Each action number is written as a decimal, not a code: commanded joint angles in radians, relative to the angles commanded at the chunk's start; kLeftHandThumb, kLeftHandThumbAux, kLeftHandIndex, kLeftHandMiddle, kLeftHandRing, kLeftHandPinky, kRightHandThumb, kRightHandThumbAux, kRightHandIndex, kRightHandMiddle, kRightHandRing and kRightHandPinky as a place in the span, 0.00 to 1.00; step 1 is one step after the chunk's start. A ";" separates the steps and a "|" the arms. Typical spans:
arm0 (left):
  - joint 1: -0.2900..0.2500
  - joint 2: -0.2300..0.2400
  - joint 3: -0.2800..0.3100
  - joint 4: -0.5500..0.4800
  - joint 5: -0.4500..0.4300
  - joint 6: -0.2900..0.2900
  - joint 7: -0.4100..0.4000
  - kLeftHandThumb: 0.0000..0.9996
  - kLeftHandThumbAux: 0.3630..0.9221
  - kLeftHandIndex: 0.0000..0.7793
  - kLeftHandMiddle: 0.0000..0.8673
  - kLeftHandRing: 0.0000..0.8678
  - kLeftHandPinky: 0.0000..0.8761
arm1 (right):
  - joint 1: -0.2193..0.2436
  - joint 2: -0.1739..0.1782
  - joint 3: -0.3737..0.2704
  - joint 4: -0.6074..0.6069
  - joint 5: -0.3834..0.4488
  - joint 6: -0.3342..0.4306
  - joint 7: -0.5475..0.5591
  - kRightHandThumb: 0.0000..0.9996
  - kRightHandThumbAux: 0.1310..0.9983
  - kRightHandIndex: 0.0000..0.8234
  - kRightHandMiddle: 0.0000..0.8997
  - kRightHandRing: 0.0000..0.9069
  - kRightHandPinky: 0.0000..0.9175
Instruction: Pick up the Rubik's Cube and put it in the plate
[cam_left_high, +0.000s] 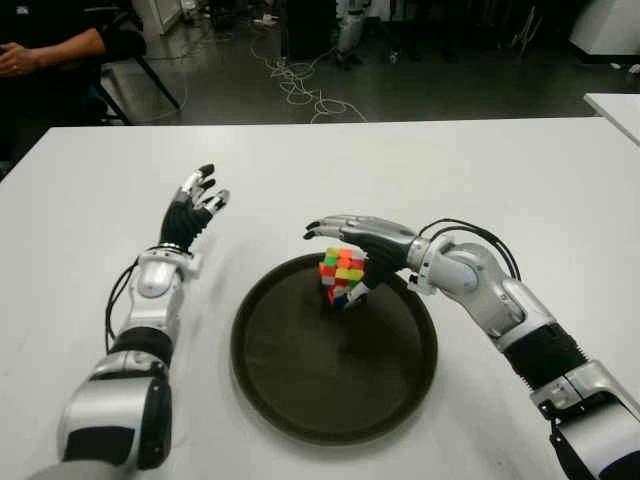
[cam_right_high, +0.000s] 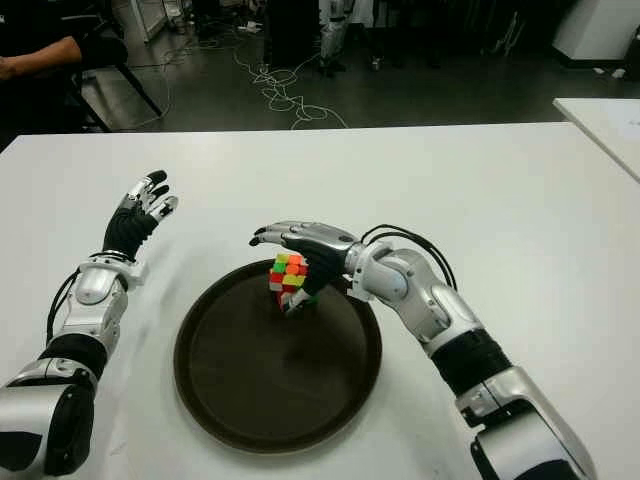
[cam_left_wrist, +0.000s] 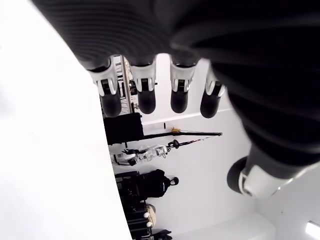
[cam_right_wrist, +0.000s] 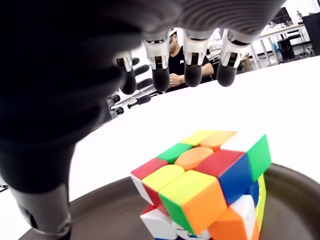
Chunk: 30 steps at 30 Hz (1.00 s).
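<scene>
Left eye view: Rubik's Cube (cam_left_high: 342, 277) sits inside the dark plate (cam_left_high: 290, 380) near its far rim, leaving most of the plate floor bare toward the robot. Right hand (cam_left_high: 360, 245) hovers just over the cube, fingers (cam_right_wrist: 193, 73) extended and spread above it, thumb beside its right face, no grasp visible. Left hand (cam_left_high: 196, 208) is raised open, well left of the plate over the white table (cam_left_high: 500, 170).
</scene>
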 joint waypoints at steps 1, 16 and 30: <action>0.000 0.000 -0.001 0.000 0.001 0.000 0.000 0.00 0.40 0.00 0.03 0.00 0.00 | -0.001 -0.001 0.001 0.000 -0.004 0.000 0.000 0.00 0.71 0.00 0.00 0.00 0.00; -0.003 0.002 -0.006 0.003 0.010 0.006 0.014 0.00 0.42 0.01 0.04 0.00 0.00 | -0.017 -0.010 0.018 0.023 -0.061 -0.004 -0.045 0.00 0.75 0.00 0.00 0.00 0.00; -0.007 0.007 -0.012 0.007 0.013 0.017 0.008 0.00 0.41 0.00 0.02 0.00 0.00 | -0.055 -0.028 -0.025 0.072 -0.048 0.009 -0.082 0.00 0.73 0.00 0.00 0.00 0.00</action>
